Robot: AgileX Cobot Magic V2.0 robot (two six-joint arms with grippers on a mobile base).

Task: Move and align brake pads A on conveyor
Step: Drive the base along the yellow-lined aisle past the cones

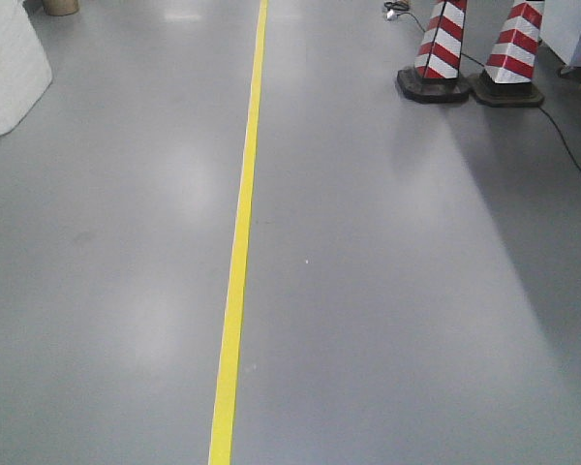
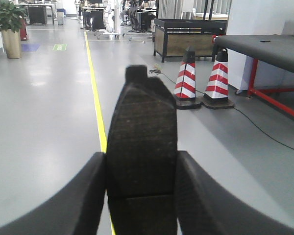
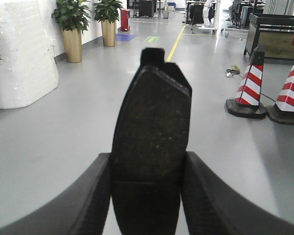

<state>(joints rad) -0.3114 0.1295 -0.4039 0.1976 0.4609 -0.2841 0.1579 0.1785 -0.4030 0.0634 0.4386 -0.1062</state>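
- Left pincer (image 2: 141, 196) is closed on nothing, pointing to 12 o'clock above the grey floor.
- Right pincer (image 3: 146, 196) is likewise closed on nothing.
- No brake pads are in view.
- The dark charcoal conveyor belt (image 2: 269, 49) lies at 2 o'clock.

The left gripper (image 2: 141, 196) is seen from its own wrist camera. Its two dark, curved fingers (image 2: 73, 196) rise from the bottom edge at 7 and 5 o'clock and are closed on nothing, their tips reaching toward 12 o'clock. The right gripper (image 3: 146, 196) has the same pose in its wrist view: its black fingers (image 3: 213, 198) are closed on nothing, also upright. Neither arm appears in the front-facing view.
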